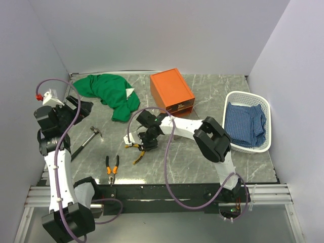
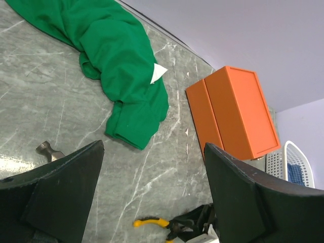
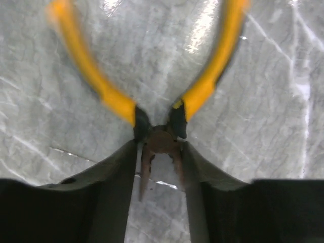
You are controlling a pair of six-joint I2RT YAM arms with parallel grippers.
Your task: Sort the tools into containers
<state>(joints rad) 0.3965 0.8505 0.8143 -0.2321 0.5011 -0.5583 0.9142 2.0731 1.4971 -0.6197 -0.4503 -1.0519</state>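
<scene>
Yellow-handled pliers lie on the marble table with their handles spread. My right gripper is closing around their metal head, one finger on each side; from above it is tipped down at the table's middle, over the pliers. My left gripper is open and empty, raised at the far left. A black-handled hammer lies below it. Orange-black pliers lie near the front edge. The orange box stands behind, with its clear drawer front facing the arms.
A green cloth lies crumpled at the back left. A white basket holding a blue cloth stands at the right edge. Grey walls close in the table on three sides.
</scene>
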